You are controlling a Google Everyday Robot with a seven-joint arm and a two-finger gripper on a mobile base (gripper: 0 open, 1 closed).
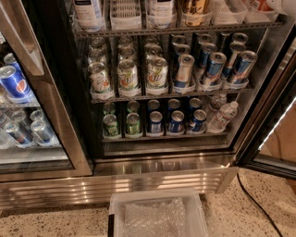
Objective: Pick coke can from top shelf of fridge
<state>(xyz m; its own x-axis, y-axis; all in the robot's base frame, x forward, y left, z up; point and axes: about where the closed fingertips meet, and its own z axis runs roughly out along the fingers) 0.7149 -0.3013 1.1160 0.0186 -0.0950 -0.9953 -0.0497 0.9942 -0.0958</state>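
Note:
The fridge [162, 164] stands open, with a black interior and a steel frame. The top shelf [175, 28] runs along the upper edge and carries bottle bottoms and clear lane trays. At its far right, a small red and white patch [260, 4] shows at the picture's top edge. It may be the coke can, but most of it is cut off. A white rounded part at the top right corner looks like my gripper [283, 4], right beside that red patch. The rest of the gripper is out of view.
The middle shelf holds 7up cans [128, 74] on the left and blue-and-silver cans [213, 65] on the right. The lower shelf holds small cans and water bottles [223, 116]. A closed door with Pepsi cans [14, 82] is at the left. A clear bin [157, 215] sits on the floor, and a black cable [252, 201] lies at the right.

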